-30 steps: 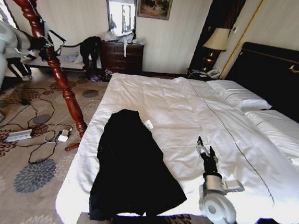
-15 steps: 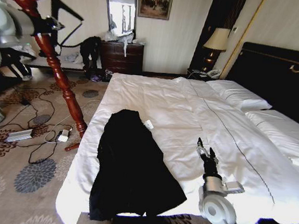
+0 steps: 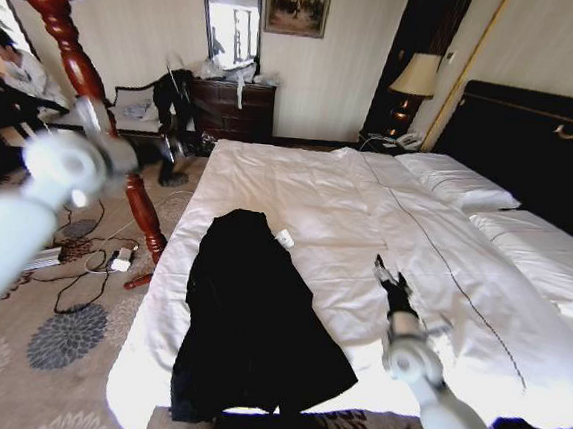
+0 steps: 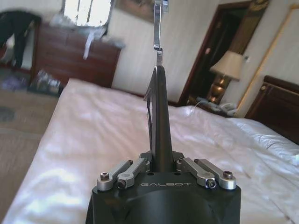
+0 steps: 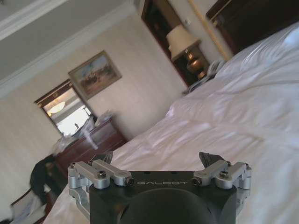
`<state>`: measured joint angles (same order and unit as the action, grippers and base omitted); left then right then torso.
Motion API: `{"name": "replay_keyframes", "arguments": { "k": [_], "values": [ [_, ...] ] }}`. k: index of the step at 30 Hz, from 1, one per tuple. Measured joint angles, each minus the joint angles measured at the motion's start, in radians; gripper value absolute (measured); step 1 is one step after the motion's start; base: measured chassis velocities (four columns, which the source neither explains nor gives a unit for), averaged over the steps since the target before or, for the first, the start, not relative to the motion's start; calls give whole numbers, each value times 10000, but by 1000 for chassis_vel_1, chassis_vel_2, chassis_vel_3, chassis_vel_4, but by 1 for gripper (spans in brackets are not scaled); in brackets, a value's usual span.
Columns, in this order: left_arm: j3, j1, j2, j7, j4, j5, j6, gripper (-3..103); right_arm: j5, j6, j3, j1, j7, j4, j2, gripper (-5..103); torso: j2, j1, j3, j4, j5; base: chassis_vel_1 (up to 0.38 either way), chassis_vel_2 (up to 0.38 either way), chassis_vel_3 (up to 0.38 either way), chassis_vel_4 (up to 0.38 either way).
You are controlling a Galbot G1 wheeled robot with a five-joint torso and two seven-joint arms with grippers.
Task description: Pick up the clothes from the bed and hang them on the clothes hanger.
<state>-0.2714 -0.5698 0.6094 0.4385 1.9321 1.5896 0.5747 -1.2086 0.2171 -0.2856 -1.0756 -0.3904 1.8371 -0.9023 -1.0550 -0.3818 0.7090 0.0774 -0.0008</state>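
The clothes, one black jacket, lie spread on the near left part of the bed, apart from both grippers. The red-brown clothes hanger stands on the carpet left of the bed, leaning across the upper left of the head view. My left arm is a blur in front of its pole, and my left gripper hangs beyond it. In the left wrist view my left gripper is shut on a black hanger, over the white bed. My right gripper is open over the duvet, right of the jacket.
Cables and a power strip lie on the carpet by the stand's foot. A small white object rests on the duvet beside the jacket. A dark dresser, a lamp and the black headboard stand behind.
My left arm has swung down from the top of the stand and across its pole, blurring. My right gripper has moved slightly further over the bed. The jacket has not moved.
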Motion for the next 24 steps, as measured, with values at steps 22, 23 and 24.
{"name": "replay_keyframes", "arguments": {
  "k": [22, 23, 24],
  "values": [
    [-2479, -3731, 2950, -95, 303, -606, 85, 18, 194, -3075, 6574, 5945, -1446, -2916, -1358, 100, -2, 0, -1, 5, 7, 0, 0, 0, 0],
    [-2666, -3701, 2949, -87, 298, -573, 147, 18, 443, -3281, 6996, 6302, -1622, -3209, -1686, 100, -2, 0, -1, 7, 6, 0, 0, 0, 0],
    [-2813, -3706, 2948, -81, 298, -560, 186, 18, 794, -3516, 7445, 6658, -1814, -3533, -2092, 100, -1, -1, -1, 8, 4, 0, 0, 0, 0]
  ]
}}
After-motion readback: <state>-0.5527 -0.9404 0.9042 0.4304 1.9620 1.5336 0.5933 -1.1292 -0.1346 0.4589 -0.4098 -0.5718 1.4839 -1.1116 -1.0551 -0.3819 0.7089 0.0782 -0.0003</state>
